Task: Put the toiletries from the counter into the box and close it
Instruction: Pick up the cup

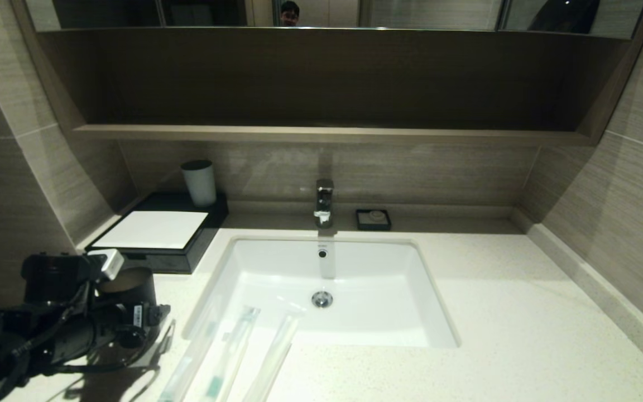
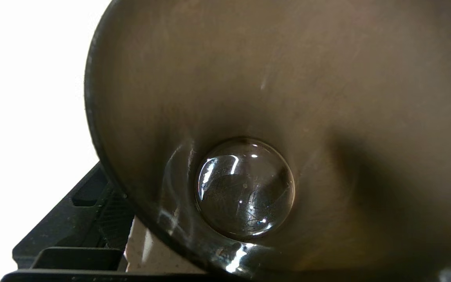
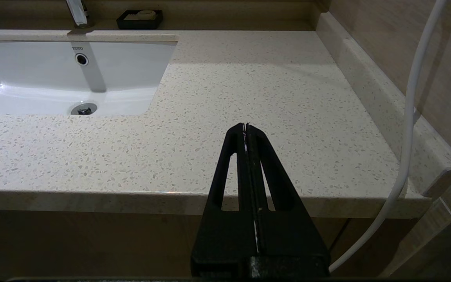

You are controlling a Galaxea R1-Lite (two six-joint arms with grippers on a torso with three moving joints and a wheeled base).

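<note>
Your left pincer [image 1: 123,290] sits at the worktop's [image 1: 494,312] left end, spread wide around a dark cup [image 1: 130,286] just in front of the box [image 1: 154,230]; whether it grips the cup I cannot tell. The three packets [image 1: 226,352] lie at the sink's [image 1: 433,329] near-left corner. Clear the cup away from the drawer front first. Your right pincer [image 3: 246,126] hangs clenched and empty off the worktop's near right edge.

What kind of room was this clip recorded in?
Most likely a hotel bathroom vanity: a white rectangular sink set in a speckled stone counter, a chrome tap, and plastic-wrapped toothbrush packets at the front edge.
</note>
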